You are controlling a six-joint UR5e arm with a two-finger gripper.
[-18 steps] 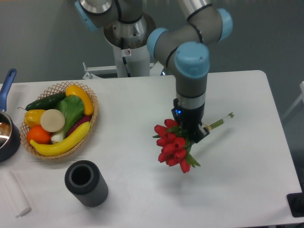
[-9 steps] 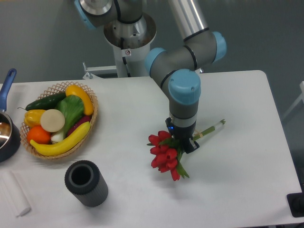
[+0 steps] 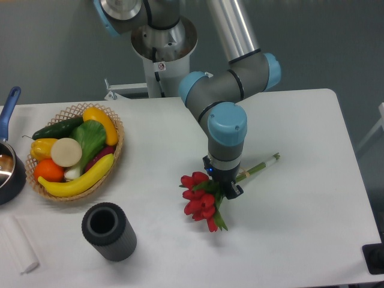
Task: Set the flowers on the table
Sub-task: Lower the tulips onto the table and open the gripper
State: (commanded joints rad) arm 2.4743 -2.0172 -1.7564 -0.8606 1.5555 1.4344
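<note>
Flowers (image 3: 200,198) have dropped lower and drifted left over the past second, now at lower centre of the frame, blooms still a little above the surface (image 3: 300,198). Claw (image 3: 222,186) stays clamped on the stems; release looks close.

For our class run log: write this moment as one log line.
end effector: shut on flowers | blooms low over table | stems point right | release: not yet

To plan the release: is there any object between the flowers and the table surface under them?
Nothing visible: the flowers, held at the end effector, hang over bare table.
</note>
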